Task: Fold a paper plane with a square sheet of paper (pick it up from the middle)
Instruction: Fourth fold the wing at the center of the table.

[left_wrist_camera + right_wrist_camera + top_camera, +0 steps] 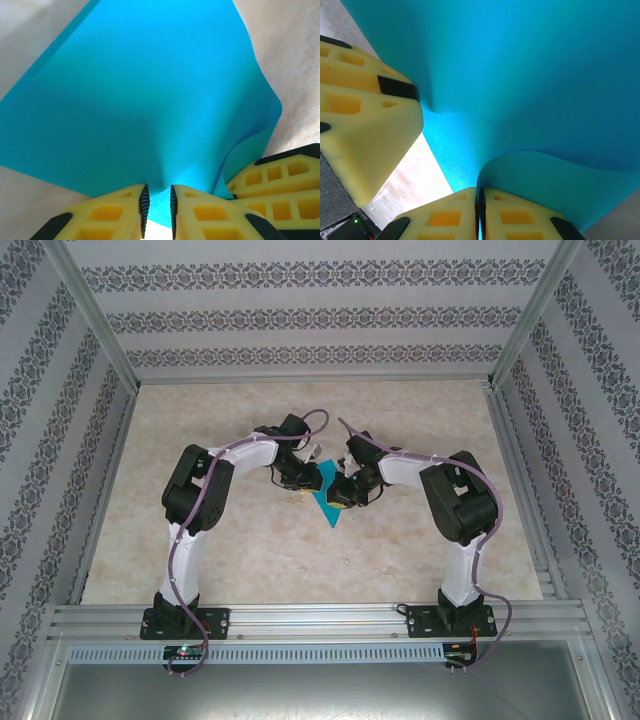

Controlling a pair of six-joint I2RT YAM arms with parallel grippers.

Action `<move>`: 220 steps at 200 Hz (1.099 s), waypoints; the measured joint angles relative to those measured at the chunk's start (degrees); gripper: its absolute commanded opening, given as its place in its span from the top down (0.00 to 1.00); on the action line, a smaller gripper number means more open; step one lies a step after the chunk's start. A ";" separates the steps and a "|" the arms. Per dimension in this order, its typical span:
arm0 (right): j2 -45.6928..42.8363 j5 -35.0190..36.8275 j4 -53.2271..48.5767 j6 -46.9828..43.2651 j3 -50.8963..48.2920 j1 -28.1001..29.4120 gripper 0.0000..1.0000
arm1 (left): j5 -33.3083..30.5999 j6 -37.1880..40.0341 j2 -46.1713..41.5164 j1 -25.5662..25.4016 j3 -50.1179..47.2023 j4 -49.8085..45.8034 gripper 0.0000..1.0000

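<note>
Thin turquoise-blue paper sheet (327,502) is over pale marbled bench (200,540), mid-bench between my arms. Left end effector (157,202) is parted over one edge. Right end effector (480,215) clamps curled edge just beside. Grippers close together: once both hold, move both in step, gentle tension, no twisting, or paper tears.

A pale, marbled beige table (420,550) lies framed by aluminium rails (320,618) along its near edge and sides, its surface faintly veined. Two black arm bases (180,620) are bolted to the near rail, one toward each corner. Near the table's middle, a turquoise square sheet of paper (327,502) tapers to a point aimed at the near edge. Whether that tip touches the table cannot be told. The wrist views show the same light surface beneath the sheet's curled edges.
</note>
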 measured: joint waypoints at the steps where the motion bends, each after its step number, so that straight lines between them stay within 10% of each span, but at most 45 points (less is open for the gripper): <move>1: 0.02 0.00 0.00 0.00 0.00 0.00 0.84 | 0.00 0.00 0.00 0.00 0.00 0.00 0.76; 109: 0.09 -1.60 0.24 -0.74 0.74 0.26 0.60 | 0.57 -0.02 0.00 0.35 0.00 0.00 0.74; 220: -0.90 -2.21 3.30 -0.63 -1.16 0.24 0.60 | 0.13 -1.14 -4.37 1.14 -1.03 -0.42 0.74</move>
